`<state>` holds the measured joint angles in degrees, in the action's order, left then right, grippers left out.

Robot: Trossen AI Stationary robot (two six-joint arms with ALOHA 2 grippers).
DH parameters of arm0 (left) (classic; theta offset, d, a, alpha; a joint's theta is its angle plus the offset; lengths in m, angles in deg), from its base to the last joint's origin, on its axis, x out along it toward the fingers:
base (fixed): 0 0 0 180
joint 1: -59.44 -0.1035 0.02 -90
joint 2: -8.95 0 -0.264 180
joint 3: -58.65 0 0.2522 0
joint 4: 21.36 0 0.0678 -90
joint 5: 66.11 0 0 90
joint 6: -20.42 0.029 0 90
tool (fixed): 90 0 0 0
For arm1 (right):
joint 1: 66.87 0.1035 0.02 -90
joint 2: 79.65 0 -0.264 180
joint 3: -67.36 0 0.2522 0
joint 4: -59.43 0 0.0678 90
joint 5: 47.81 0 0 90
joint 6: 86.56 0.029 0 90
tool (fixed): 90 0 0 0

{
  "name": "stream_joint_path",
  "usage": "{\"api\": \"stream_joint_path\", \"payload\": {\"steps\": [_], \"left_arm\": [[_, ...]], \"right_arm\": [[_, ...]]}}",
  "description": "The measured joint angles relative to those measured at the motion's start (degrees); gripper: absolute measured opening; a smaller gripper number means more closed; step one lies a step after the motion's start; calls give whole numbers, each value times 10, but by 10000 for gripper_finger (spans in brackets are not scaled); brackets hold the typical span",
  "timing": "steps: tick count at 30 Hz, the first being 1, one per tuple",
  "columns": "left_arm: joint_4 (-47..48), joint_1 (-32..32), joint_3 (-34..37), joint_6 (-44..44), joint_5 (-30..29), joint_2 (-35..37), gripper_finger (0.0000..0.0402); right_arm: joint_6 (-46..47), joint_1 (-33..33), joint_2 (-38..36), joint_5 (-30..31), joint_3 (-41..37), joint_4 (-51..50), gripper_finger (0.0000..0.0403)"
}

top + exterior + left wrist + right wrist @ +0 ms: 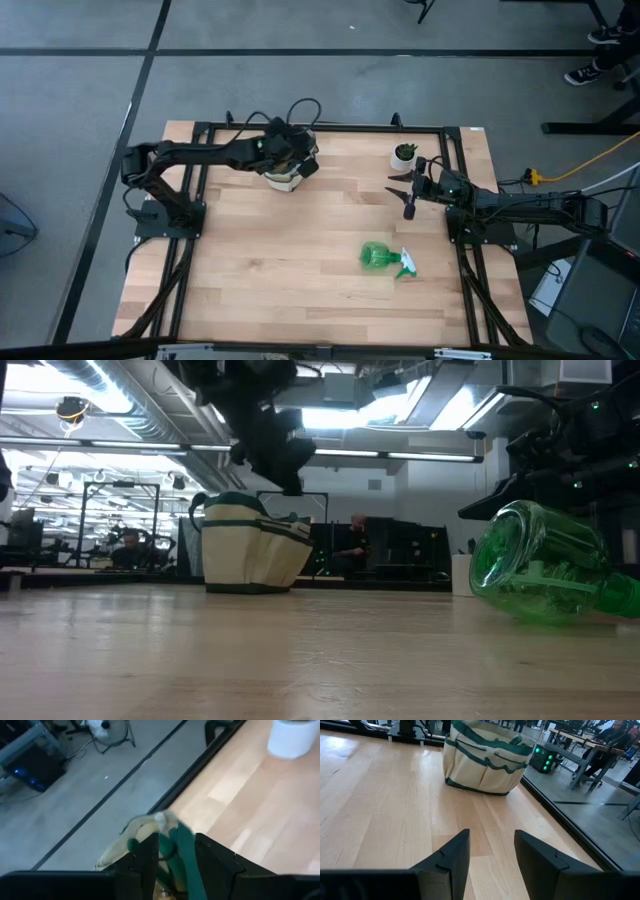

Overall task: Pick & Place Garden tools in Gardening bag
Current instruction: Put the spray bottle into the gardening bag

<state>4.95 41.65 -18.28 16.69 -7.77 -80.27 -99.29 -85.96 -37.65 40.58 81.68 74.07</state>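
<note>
The beige canvas bag point(283, 180) with dark green trim stands upright on the table's far side, and also shows in the low view point(255, 550) and the right wrist view point(485, 762). My left gripper point(177, 855) hangs just above its top, fingers part open, with a dark green handle strap in the gap. The translucent green spray bottle point(380, 257) lies on its side on the table's right half, near the front in the low view point(540, 575). My right gripper point(491, 855) is open and empty over the right side of the table point(402, 195). Garden tools show in the bag's open top. My left gripper comes at the bag from above, and its fingers point(150, 855) stand on either side of the bag's dark green handle strap point(182, 845). I cannot tell whether they touch the strap. The bag stands on the table.
A small plant in a white pot point(404, 153) stands at the far right, close behind my right gripper. A black frame rail point(330, 128) runs round the table's edges. Bare wood lies between the bag and the bottle. People sit in the room beyond.
</note>
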Motion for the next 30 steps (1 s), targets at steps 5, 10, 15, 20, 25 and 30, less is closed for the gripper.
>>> {"api": "stream_joint_path", "payload": {"steps": [5,10,15,20,25,30], "left_arm": [[-21,20,0,0,39,18,119],[-53,49,0,0,97,24,120],[-90,89,0,29,174,20,116],[-124,137,0,81,199,20,111],[-156,183,0,115,200,20,109],[-170,222,0,120,200,20,111]], "right_arm": [[0,0,0,0,0,0,158],[0,0,0,0,0,0,158],[0,0,0,0,0,0,158],[0,0,0,0,0,0,158],[0,0,0,0,0,0,158],[0,0,0,0,0,0,158]]}}
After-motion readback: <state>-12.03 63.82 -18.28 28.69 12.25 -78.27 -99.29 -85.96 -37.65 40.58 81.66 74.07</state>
